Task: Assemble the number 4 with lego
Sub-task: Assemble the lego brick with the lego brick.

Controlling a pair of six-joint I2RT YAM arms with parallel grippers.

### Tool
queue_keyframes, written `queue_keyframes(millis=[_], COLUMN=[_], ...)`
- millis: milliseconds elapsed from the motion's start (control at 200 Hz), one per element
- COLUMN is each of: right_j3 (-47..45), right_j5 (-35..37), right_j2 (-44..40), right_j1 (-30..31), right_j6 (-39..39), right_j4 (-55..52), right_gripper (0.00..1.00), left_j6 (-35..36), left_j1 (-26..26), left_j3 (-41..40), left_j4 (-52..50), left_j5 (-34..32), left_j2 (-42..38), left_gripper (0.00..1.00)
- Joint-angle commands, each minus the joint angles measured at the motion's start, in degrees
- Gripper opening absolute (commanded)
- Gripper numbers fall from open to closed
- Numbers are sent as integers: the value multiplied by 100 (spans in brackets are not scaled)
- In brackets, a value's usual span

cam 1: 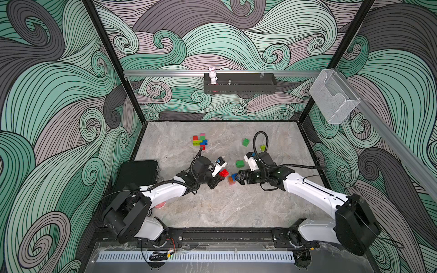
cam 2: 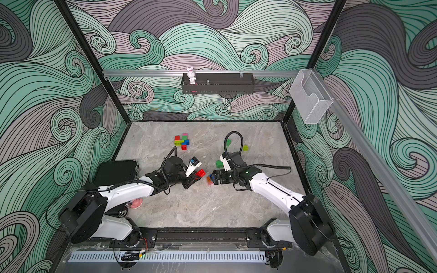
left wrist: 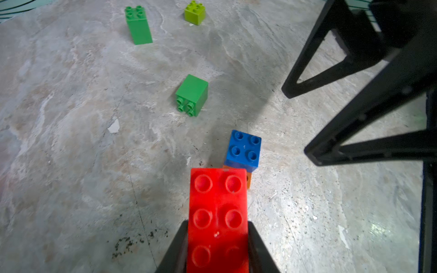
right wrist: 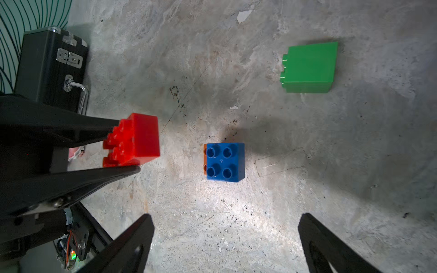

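Observation:
My left gripper (left wrist: 217,228) is shut on a long red lego brick (left wrist: 218,208), held just above the table near its middle (cam 1: 223,172). Just right of it, a blue brick (right wrist: 224,162) sits stacked on an orange brick (left wrist: 248,180). My right gripper (right wrist: 225,216) is open, its jaws wide apart just short of the blue brick (cam 1: 234,176), with nothing between them. A green brick (right wrist: 308,67) lies on its side nearby. Farther back stand a tall green brick (left wrist: 138,26) and a lime brick (left wrist: 195,13). A joined cluster of several coloured bricks (cam 1: 199,140) lies at the back left.
A black case (cam 1: 137,172) with metal latches sits at the table's left edge behind my left arm. A pink object (cam 2: 137,203) shows under the left arm. On the back wall is a black shelf (cam 1: 240,88) with a white rabbit figurine (cam 1: 212,75), and on the right wall a clear bin (cam 1: 333,97).

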Motion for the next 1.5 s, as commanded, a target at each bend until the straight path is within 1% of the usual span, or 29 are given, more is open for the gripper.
queue_keyframes(millis=[0,30,90,240,430,591,681,816,1076,1241,1496], right_j3=[218,252,303,222,170,297,387,470,571,572,713], right_j5=[-277,-357,-501,-718,-1617,-2060,-2186,-2232,-2251,-2340,-2762], right_j2=[-66,-65,-86,-123,89,446,661,850,1158,1221,1620], right_j1=[-83,-126,-188,-372,-622,-634,-636,-633,-633,-633,-607], right_j6=[-100,-131,-156,-76,-14,-24,16,72,216,261,413], right_j4=[-71,-119,-178,-29,361,461,516,564,553,616,831], right_gripper=[94,92,86,70,48,34,27,20,0,0,0], left_j6=[601,625,627,728,915,884,929,924,1029,1082,1188], left_j1=[-144,-180,-226,-228,-230,-226,-229,-228,-230,-231,-229], left_j3=[269,318,377,392,552,500,478,437,468,437,472], left_j4=[-320,-347,-336,-128,-370,-164,-85,93,84,79,83], left_j5=[332,279,138,121,32,-98,-72,0,42,34,148], left_j2=[264,304,405,627,800,838,875,930,1050,1077,1156], left_gripper=[0,0,0,0,0,0,0,0,0,0,0])
